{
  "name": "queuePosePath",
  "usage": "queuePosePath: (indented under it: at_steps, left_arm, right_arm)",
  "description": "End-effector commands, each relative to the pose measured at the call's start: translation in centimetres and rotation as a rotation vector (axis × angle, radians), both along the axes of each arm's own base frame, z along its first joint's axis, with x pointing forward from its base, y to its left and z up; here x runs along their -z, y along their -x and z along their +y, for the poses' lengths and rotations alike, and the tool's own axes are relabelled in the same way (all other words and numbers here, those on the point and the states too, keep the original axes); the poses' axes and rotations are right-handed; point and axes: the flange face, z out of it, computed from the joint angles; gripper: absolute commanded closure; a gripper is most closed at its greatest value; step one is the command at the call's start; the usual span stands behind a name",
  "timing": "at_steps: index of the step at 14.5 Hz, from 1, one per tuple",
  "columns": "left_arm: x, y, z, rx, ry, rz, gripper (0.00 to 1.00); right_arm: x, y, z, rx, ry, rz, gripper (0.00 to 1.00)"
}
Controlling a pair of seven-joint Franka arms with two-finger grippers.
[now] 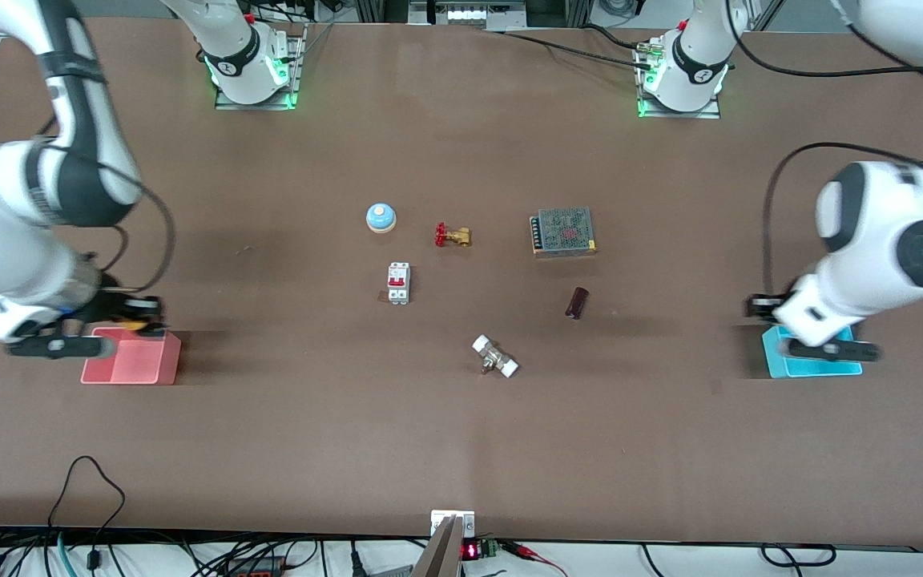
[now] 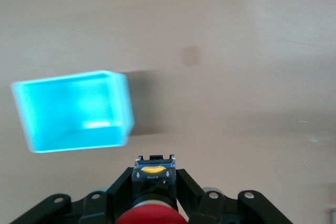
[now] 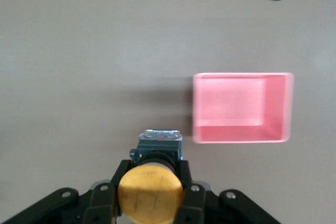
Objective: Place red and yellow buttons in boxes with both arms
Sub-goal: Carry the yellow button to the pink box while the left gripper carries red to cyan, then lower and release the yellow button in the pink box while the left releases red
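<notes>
My left gripper [image 2: 154, 178] is shut on the red button [image 2: 152, 216], gripping its black body. In the front view the left gripper [image 1: 762, 308] is over the table at the edge of the cyan box [image 1: 818, 365], which is empty in the left wrist view [image 2: 73, 111]. My right gripper [image 3: 152, 169] is shut on the yellow button [image 3: 150, 193]. In the front view the right gripper [image 1: 131, 311] hovers at the edge of the pink box [image 1: 133, 358], which is empty in the right wrist view [image 3: 241, 107].
In the table's middle lie a blue-domed bell [image 1: 380, 217], a brass valve with a red handle [image 1: 452, 236], a white circuit breaker [image 1: 398, 283], a metal power supply [image 1: 563, 232], a dark cylinder [image 1: 577, 303] and a white-ended fitting [image 1: 495, 357].
</notes>
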Motion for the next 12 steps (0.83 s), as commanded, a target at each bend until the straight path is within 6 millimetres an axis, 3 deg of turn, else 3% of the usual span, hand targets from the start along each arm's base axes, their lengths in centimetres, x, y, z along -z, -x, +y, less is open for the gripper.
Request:
queuePosePath:
  at_steps: [1,4,6,8,9,12]
  left_arm:
    - [1.2,-1.6,5.2,-0.028,-0.013,0.001,0.86]
    - [4.3,-3.8,8.9,0.001,0.006,-0.01,0.86]
    - [6.7,-3.9,10.9,0.0,0.016,-0.026,0.86]
    - [10.4,-3.7,12.5,0.008,0.038,-0.025,0.86]
    - [11.6,-3.7,12.6,0.007,0.045,-0.019,0.86]
    - [13.4,-2.7,12.9,0.002,0.057,0.013,0.86]
  right_arm:
    - [2.3,-1.1,-3.9,-0.026,-0.014,0.003,0.85]
    - [5.4,-2.1,-7.7,-0.022,-0.031,-0.049,0.85]
    - [7.1,-2.6,-8.3,-0.01,-0.041,-0.068,0.85]
    - [9.4,-2.9,-8.4,-0.005,-0.048,-0.066,0.84]
    - [10.4,-3.0,-8.6,-0.001,-0.048,-0.084,0.83]
    - [12.7,-3.1,-8.4,0.002,-0.052,-0.087,0.82]
